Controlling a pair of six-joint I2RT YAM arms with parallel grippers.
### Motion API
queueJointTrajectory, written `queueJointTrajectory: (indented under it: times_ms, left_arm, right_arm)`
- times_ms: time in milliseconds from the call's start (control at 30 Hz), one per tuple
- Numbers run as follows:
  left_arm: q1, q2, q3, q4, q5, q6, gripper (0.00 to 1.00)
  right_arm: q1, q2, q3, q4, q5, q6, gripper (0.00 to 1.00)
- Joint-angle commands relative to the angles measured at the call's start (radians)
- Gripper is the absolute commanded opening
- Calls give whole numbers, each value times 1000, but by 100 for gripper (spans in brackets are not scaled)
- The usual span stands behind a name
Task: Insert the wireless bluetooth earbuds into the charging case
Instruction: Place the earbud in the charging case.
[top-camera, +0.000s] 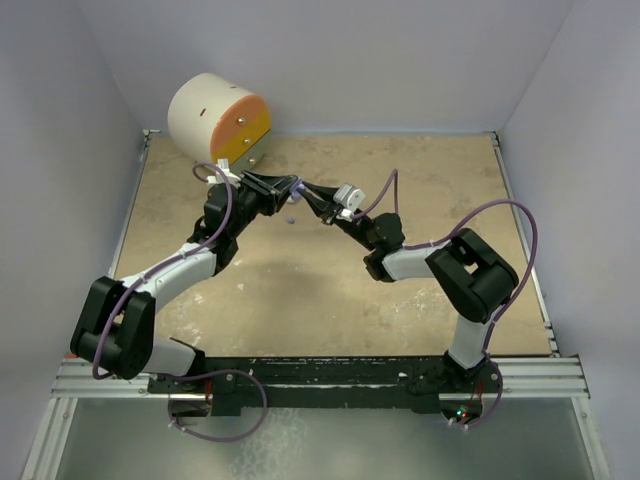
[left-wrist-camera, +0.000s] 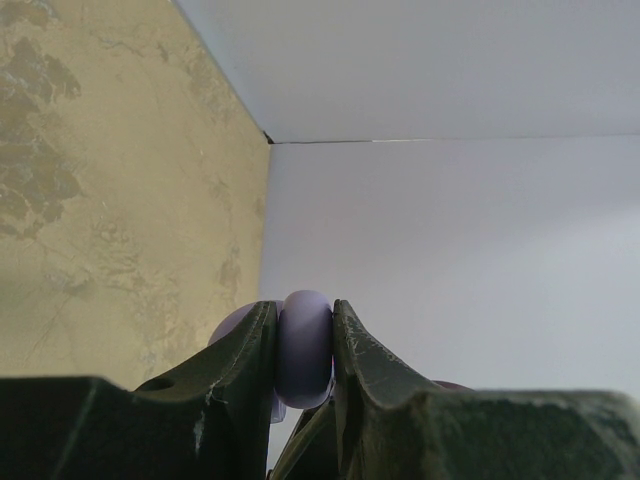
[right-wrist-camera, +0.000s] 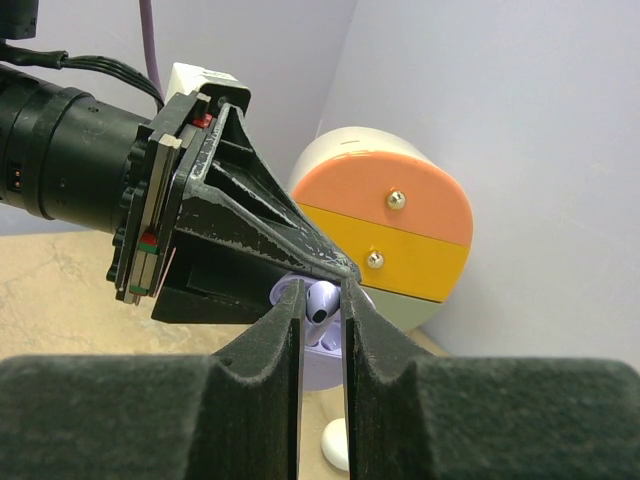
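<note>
A: Which step is in hand here?

B: The insertion itself, I think. The left fingers (top-camera: 285, 186) are shut tight on the lilac charging case (left-wrist-camera: 305, 348) and hold it in the air above the surface (top-camera: 400, 300). The right fingers (top-camera: 312, 199) are almost closed and pinch one lilac earbud (right-wrist-camera: 320, 302) at their tips. This earbud is just in front of the case, perhaps touching it.

A: Is it seated already?

B: I cannot tell. The right wrist view shows the earbud before the lilac body, but the socket is hidden behind the tip of the left fingers.

A: What does the next move call for?

B: In my judgement, a small and exact push of the earbud into its socket, at the right angle, while the left arm holds the case steady. Only then should the right fingers open.

A: What does each view give?

B: The top view shows the two arms meeting tip to tip near the white drum (right-wrist-camera: 385, 225) with the orange and yellow face. It also shows a tiny purple bit (top-camera: 289, 221) on the surface near them, maybe another earbud. The left wrist view shows only the grip on the case. The right wrist view alone shows the held earbud, and a white rounded thing (right-wrist-camera: 335, 445) lying on the surface below.
</note>
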Motion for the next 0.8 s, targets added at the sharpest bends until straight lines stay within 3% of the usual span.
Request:
queueJointTrajectory:
  times_ms: [0,767]
  left_arm:
    - [-4,-39,28,44,4,17,0]
    - [-4,-31,50,58,-4,11,0]
  right_arm:
    - [-4,-4,27,338,11,6,13]
    - [-4,2,39,310,-3,14,14]
